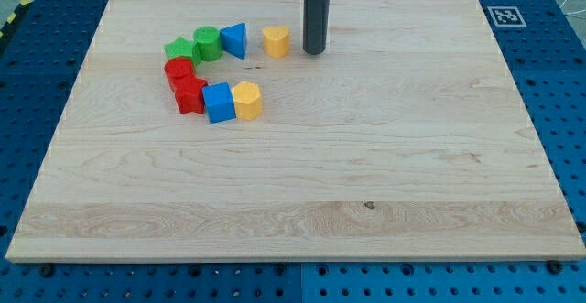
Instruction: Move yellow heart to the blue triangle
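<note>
The yellow heart [276,40] lies near the view's top, just right of the blue triangle [234,40], with a small gap between them. My tip [314,51] rests on the board a short way to the right of the yellow heart and does not touch it. The dark rod rises straight up out of the view's top.
An arc of blocks curves left and down from the triangle: a green round block [208,43], a green block [181,49], a red block [179,70], a red star-like block [189,95], a blue cube [218,102] and a yellow block [247,100]. The wooden board [366,175] sits on a blue perforated table.
</note>
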Robot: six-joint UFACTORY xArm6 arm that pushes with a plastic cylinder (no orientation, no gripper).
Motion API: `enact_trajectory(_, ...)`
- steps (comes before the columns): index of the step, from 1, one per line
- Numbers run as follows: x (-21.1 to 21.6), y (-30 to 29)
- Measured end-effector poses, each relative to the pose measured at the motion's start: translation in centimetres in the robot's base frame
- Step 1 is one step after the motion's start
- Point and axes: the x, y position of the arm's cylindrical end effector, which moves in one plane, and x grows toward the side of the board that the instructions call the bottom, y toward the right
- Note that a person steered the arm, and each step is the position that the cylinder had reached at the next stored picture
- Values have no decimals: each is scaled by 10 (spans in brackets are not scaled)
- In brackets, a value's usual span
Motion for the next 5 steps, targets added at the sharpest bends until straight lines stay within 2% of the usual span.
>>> enact_trajectory(3,0,-36)
enact_trajectory(5,-37,-23)
